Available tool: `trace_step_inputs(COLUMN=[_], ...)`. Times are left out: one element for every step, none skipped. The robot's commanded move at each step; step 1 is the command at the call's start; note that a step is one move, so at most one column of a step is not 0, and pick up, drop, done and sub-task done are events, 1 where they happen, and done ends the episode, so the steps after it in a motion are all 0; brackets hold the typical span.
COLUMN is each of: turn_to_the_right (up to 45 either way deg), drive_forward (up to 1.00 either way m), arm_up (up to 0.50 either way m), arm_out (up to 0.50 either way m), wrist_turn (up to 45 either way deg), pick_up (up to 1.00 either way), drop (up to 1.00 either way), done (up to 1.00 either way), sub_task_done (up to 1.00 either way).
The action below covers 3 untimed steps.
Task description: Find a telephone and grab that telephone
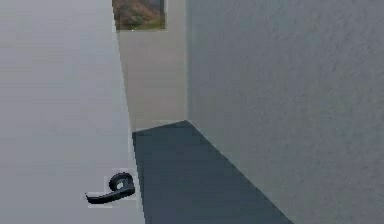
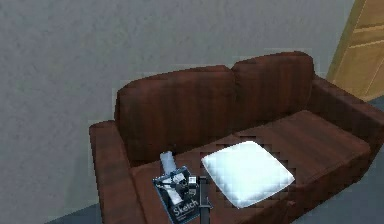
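In the forward view, one pale door (image 1: 60, 100) is taking up the left side, carrying one dark lever handle (image 1: 112, 187) near its lower edge. Just right of it, one dark floor (image 1: 195, 175) is running away to a far wall where one picture (image 1: 138, 13) is hanging at the top. One grey wall (image 1: 290, 90) is closing in the right side, so the passage is looking narrow.

In the arm side view, one brown sofa (image 2: 190, 100) with two back cushions is standing against a grey wall (image 2: 80, 50). The one arm (image 2: 197, 213) is rising from the bottom edge, and the one gripper (image 2: 170, 172) is showing over the left part of the sofa's seat. A small grey shape is sitting at its far end; whether that is part of the gripper or a thing on the seat cannot be told.

How the fingers are standing cannot be told, nor whether the gripper is holding anything. Where the telephone is lying relative to them cannot be told either.

Just right of the gripper, one white cushion (image 2: 247, 172) is lying flat on the seat. At the far right, one wooden door (image 2: 362, 50) is showing beyond the sofa's arm.
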Motion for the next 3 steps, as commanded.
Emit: trace_step_inputs(turn_to_the_right=[0.0,0.0,0.0], drive_forward=[0.00,0.00,0.00], arm_up=[0.00,0.10,0.00], arm_out=[0.00,0.00,0.00], wrist_turn=[0.0,0.0,0.0], pick_up=[1.00,0.00,0.00], drop=[0.00,0.00,0.00], done=[0.00,0.00,1.00], sub_task_done=[0.00,0.00,0.00])
